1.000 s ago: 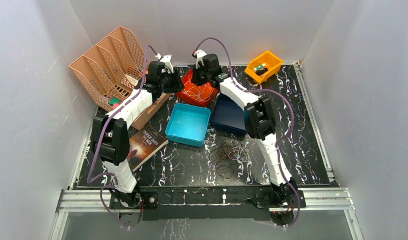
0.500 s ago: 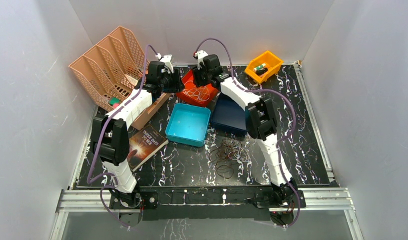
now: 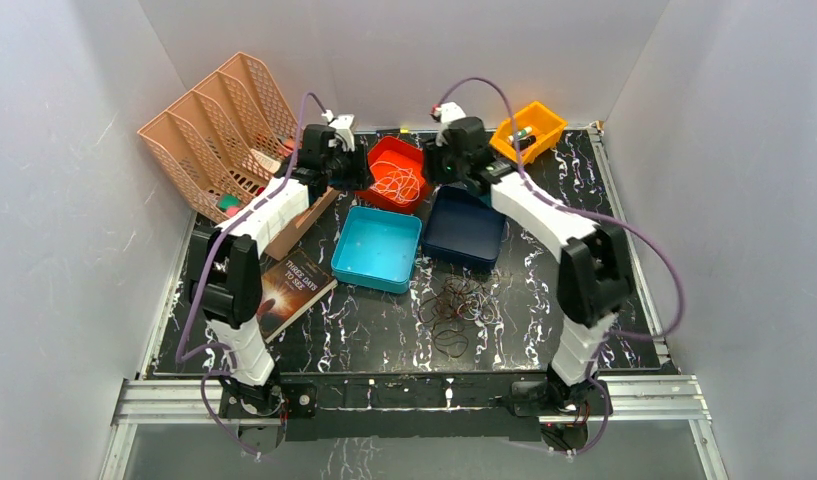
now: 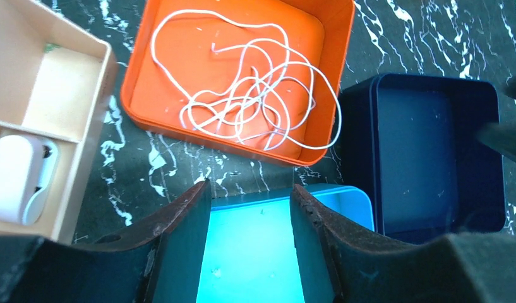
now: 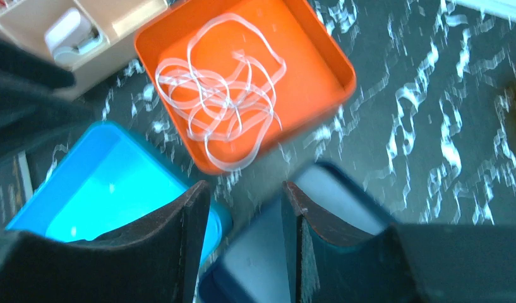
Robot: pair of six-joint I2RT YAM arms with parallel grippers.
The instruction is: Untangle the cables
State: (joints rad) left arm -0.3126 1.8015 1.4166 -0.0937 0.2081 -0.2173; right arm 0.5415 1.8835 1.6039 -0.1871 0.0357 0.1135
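A white cable (image 3: 396, 183) (image 4: 255, 88) (image 5: 220, 95) lies in loose loops inside the orange-red tray (image 3: 382, 155) (image 4: 306, 25) (image 5: 318, 57) at the back. A tangle of dark reddish-brown and black cables (image 3: 458, 310) rests on the marble tabletop near the front. My left gripper (image 3: 352, 170) (image 4: 250, 189) hovers just left of the orange tray, open, nothing between its fingers. At the tray's right, above the dark blue bin, my right gripper (image 3: 440, 168) (image 5: 246, 189) stands open and empty as well.
A turquoise bin (image 3: 379, 247) and a dark blue bin (image 3: 464, 235) sit in front of the orange tray. A pink file rack (image 3: 214, 120), a beige organiser (image 4: 47, 95), a book (image 3: 292, 290) and a yellow bin (image 3: 529, 128) ring the area.
My right gripper has opened, letting go over the orange tray, and swung right, away from it. The left gripper shifted slightly and stayed open. The white cable lies settled in the tray.
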